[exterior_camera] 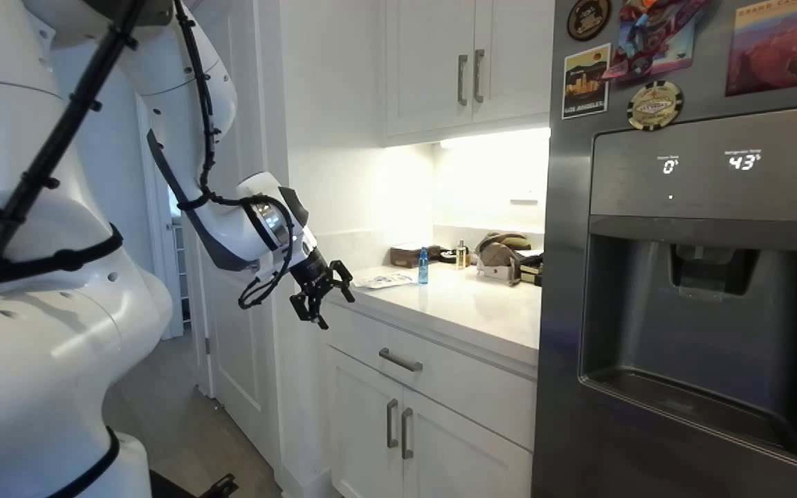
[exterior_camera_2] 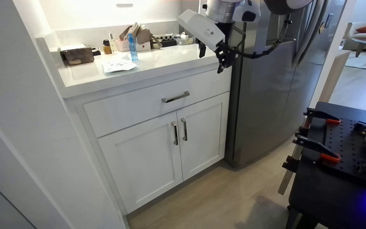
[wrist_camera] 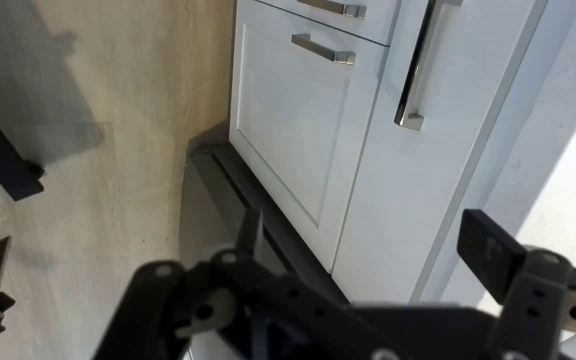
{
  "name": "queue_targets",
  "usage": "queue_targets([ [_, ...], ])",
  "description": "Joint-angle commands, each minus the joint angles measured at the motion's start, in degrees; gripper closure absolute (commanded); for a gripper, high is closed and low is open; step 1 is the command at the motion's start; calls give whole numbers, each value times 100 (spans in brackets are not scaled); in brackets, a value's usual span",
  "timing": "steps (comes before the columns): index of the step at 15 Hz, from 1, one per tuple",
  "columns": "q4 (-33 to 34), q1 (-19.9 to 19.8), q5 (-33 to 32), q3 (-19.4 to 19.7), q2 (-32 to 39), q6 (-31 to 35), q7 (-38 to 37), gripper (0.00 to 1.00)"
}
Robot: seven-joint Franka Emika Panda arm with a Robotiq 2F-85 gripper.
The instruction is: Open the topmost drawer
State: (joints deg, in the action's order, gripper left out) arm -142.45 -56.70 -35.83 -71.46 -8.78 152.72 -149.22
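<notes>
The topmost drawer is a wide white panel, shut flush under the counter; its front shows in both exterior views (exterior_camera: 471, 380) (exterior_camera_2: 129, 108) and in the wrist view (wrist_camera: 393, 210). Its short silver bar handle (exterior_camera: 400, 360) (exterior_camera_2: 175, 97) sits mid-front and also shows in the wrist view (wrist_camera: 413, 75). The drawer's inside is hidden. My gripper (exterior_camera: 337, 311) (exterior_camera_2: 210, 63) is open and empty, away from the handle. In an exterior view it overlaps the drawer's upper right end near the refrigerator. In the wrist view its fingers (wrist_camera: 363, 225) stand wide apart, below the handle.
White cabinet doors (exterior_camera_2: 148, 165) with vertical handles lie below the drawer. A grey refrigerator (exterior_camera: 564, 311) (exterior_camera_2: 262, 105) stands beside it. The white countertop (exterior_camera: 468, 311) holds a blue bottle (exterior_camera: 423, 266), a packet (exterior_camera_2: 118, 65) and pouches. A black table (exterior_camera_2: 313, 184) with clamps stands opposite.
</notes>
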Motion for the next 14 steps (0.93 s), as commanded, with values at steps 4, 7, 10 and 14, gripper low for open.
queue_targets([
  [4,312,-1921,200,-1786,28,146,12,0],
  [7,283,-2935,367,-2834,-125,307,71,0],
  [10,332,-3964,1187,-3893,-613,705,527,0],
  [14,798,-5520,2451,-5482,-1504,1208,1353,0],
])
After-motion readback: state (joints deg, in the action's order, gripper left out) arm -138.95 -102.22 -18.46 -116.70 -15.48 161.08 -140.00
